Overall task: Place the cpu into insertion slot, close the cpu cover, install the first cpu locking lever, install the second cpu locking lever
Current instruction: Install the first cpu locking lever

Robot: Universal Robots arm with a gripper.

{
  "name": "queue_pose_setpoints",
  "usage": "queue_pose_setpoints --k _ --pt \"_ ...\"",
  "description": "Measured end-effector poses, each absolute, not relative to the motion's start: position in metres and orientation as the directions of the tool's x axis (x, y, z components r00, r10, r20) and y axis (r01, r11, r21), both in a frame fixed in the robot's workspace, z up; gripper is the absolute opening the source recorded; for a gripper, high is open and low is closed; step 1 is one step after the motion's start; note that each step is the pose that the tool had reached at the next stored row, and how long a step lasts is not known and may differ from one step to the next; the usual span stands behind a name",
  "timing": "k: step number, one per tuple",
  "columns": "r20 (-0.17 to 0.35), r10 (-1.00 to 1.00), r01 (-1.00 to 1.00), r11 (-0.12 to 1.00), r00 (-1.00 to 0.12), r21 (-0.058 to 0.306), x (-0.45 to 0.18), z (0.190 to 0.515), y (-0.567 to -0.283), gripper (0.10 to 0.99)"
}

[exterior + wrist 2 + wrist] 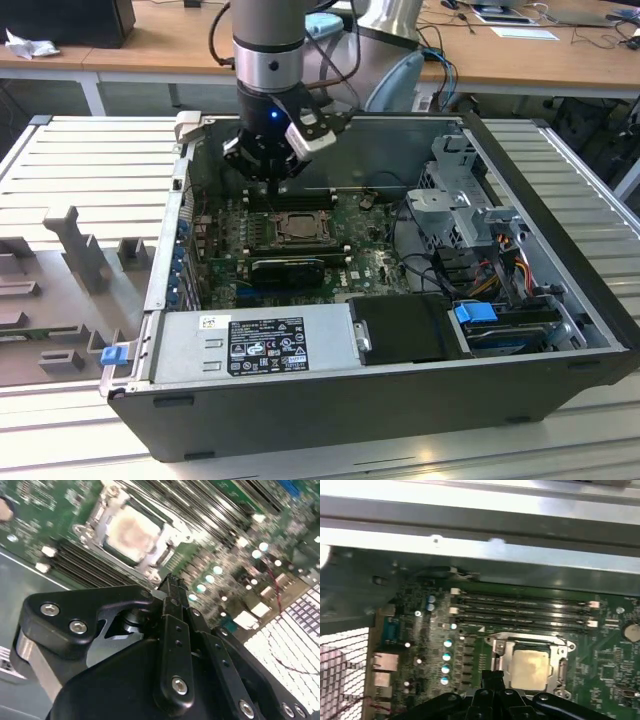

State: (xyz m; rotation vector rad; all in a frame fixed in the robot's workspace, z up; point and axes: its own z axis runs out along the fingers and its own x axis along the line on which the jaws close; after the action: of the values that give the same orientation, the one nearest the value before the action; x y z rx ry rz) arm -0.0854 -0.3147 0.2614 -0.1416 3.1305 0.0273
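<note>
The cpu (pixel 532 667) sits in the insertion slot (pixel 297 228), cpu cover (pixel 526 641) seemingly down; whether it's latched, I can't tell. The tool (pixel 170 579) hovers nearby, pinched closed, empty.

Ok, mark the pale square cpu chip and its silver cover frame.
pale square cpu chip (pixel 532 669): first wrist view, centre of its top
silver cover frame (pixel 501 655): first wrist view, bar beside the chip
</note>
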Motion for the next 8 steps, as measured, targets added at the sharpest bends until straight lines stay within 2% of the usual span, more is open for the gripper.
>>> queue_pose_setpoints --k 8 --pt "-0.009 -0.090 -0.090 0.996 -0.996 0.017 -0.118 0.260 -0.308 0.106"
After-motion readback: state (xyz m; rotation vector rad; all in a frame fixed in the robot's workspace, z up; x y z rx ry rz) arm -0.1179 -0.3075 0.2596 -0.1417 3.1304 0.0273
